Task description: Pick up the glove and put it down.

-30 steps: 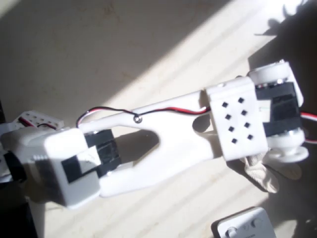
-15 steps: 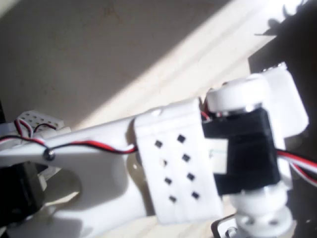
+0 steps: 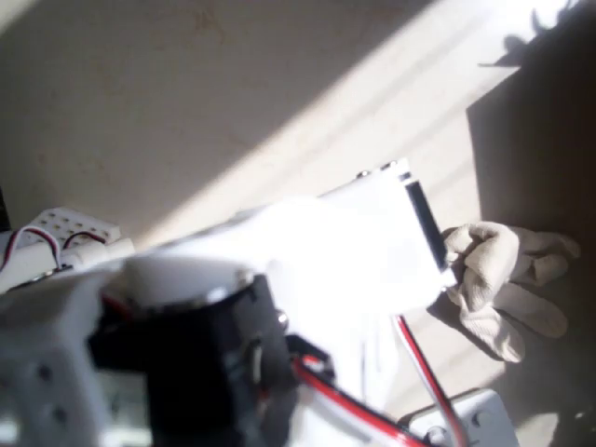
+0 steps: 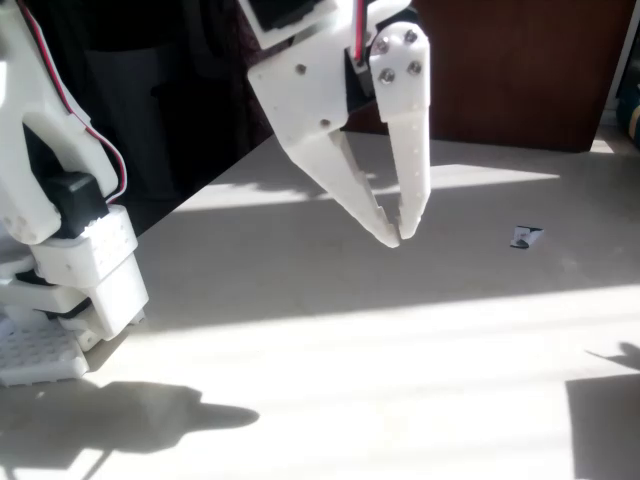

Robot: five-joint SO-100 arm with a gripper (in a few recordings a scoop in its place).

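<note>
The cream-beige knit glove [image 3: 503, 279] lies crumpled on the table at the right of the overhead view, half in shadow, with its stubby fingers pointing right. The white arm [image 3: 307, 270] looms large and blurred close under that camera, left of the glove. In the fixed view my gripper [image 4: 395, 232] hangs well above the tabletop with its white fingertips touching, shut with nothing between them. The glove lies outside that view.
A white plastic box with round buttons [image 3: 466, 424] sits at the bottom edge just below the glove. A small black-and-white card [image 4: 524, 237] lies on the table right of the gripper. The arm's base [image 4: 70, 260] stands at the left.
The arm has swung up toward the overhead camera and leftward, uncovering the glove, which now lies free on the table.
</note>
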